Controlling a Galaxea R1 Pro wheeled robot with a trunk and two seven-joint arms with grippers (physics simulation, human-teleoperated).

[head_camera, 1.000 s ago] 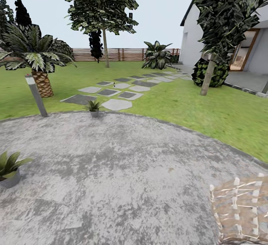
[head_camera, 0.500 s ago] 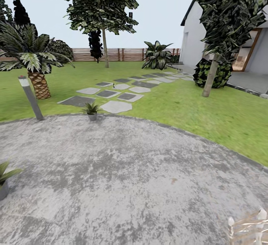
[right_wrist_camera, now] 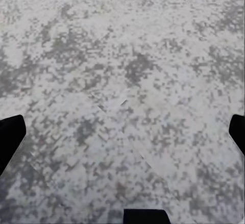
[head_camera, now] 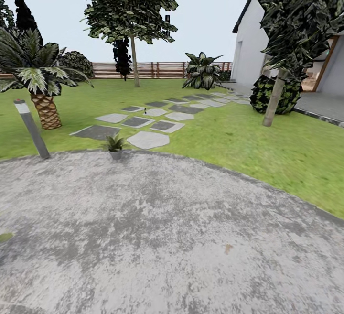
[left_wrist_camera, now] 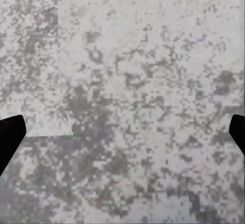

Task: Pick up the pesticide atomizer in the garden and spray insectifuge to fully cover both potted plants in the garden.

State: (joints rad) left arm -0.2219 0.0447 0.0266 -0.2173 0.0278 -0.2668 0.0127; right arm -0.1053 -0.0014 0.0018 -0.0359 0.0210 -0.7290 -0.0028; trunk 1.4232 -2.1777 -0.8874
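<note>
while both grippers hang wide open and empty over the patio (head_camera: pixel 157 237), you are searching; locate the pesticide atomizer (head_camera: pixel 145 111) near the stepping stones (head_camera: pixel 148 139).

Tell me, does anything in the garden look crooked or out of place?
No. The lamp post at the patio's edge stands straight. The potted plant nearby stands upright, and nothing looks spilled.

Both pincers point down with fingers spread wide and nothing between them: the left pincer (left_wrist_camera: pixel 122 134) and the right pincer (right_wrist_camera: pixel 122 134) each show black fingertips at opposite edges of their wrist views.
</note>
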